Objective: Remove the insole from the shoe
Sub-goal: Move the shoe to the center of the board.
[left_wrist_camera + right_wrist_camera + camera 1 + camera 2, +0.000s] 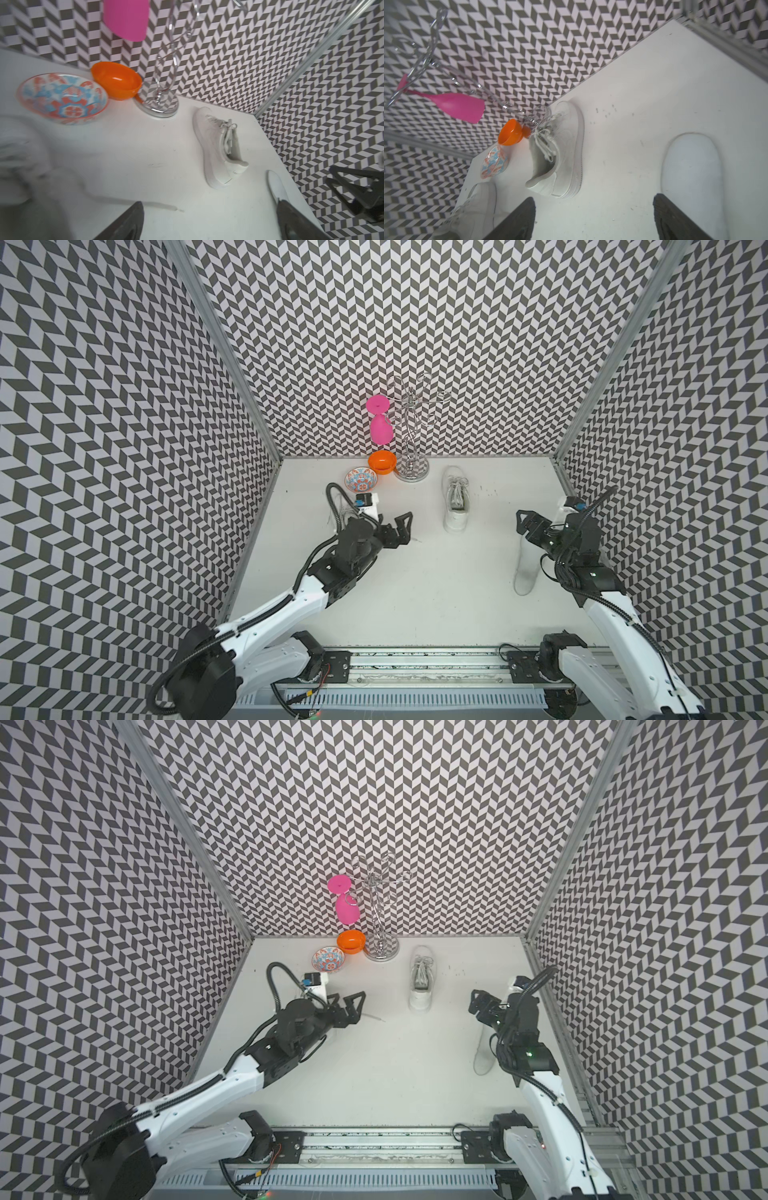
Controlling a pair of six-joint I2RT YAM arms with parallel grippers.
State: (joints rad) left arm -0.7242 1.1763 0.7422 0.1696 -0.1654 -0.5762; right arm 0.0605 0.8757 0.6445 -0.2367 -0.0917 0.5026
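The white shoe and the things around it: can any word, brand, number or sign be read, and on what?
No text is readable in any view.
White shoe: no legible brand or mark.
Insole: plain where it shows.
Patterned bowl: ornament only, no letters.
Blue patch on the left arm near its wrist: too small to read.

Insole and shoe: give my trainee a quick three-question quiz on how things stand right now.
1. True or false: the insole lies on the table, outside the shoe.
2. Which is nearer the insole? A: left gripper. B: right gripper.
3. Fill in: the jaws of both grippers stand ____.

Key: 1 true; 2 B; 3 open.
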